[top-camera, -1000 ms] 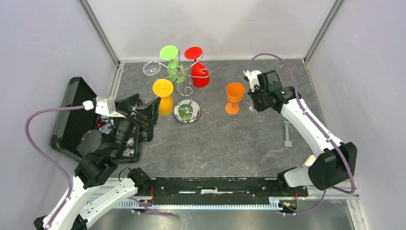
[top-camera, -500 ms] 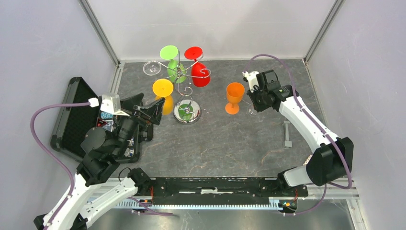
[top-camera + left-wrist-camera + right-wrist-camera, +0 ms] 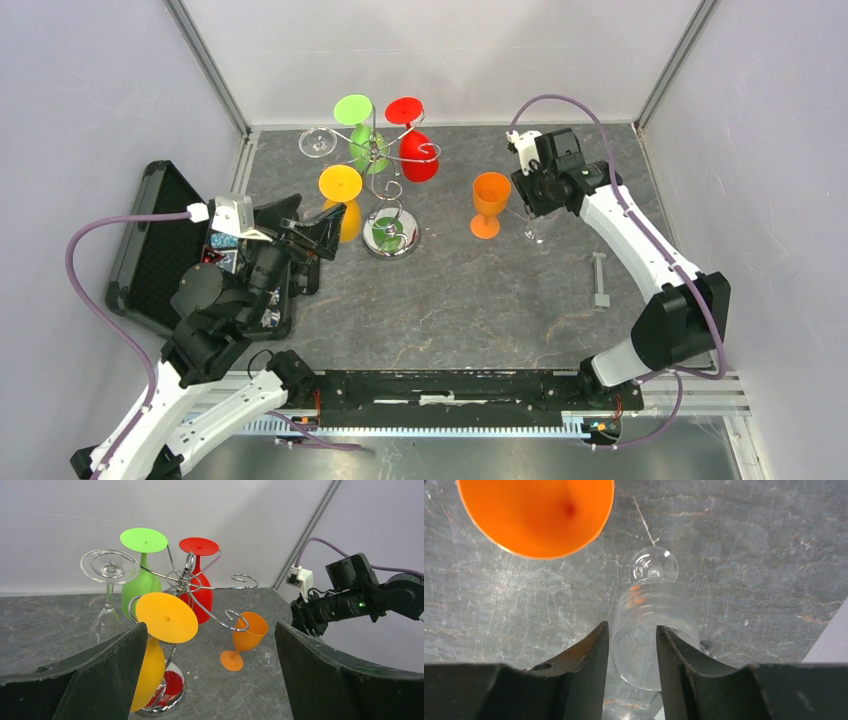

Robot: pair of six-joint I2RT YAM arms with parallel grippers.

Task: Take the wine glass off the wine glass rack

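Step in hand, as we judge it: the approach to the next glass. The wine glass rack (image 3: 390, 236) stands upper centre of the top view. Four glasses hang on it upside down:
- yellow glass (image 3: 166, 617)
- green glass (image 3: 353, 110)
- red glass (image 3: 420, 158)
- hanging clear glass (image 3: 109, 567)

Two more stand on the bench (image 3: 480, 300) right of the rack: an orange glass (image 3: 489, 203) and, just beside it, a clear glass (image 3: 651, 610).

The left hand (image 3: 210, 630) is spread wide and holds nothing. In its wrist view the yellow glass sits at centre left, close against the left finger. We cannot tell whether they touch.

The right hand (image 3: 631, 630) hangs over the standing clear glass with its fingers at a narrow gap. The bowl shows beyond them and is wider than the gap, so we judge the glass not clamped.

Next move, our judgement: centre the left hand on the yellow glass's bowl or stem and close gently. Then lift enough to free the foot and draw it outward along the wire, past the curled end, without swinging the neighbouring glasses.

Hard to make out:
- The yellow bowl is partly behind the left finger.
- Both clear glasses are faint in the top view.
- The left arm covers part of a black case (image 3: 150, 235) at left, and its contents are unreadable.
- We cannot identify a small metal piece (image 3: 598, 280) at right.
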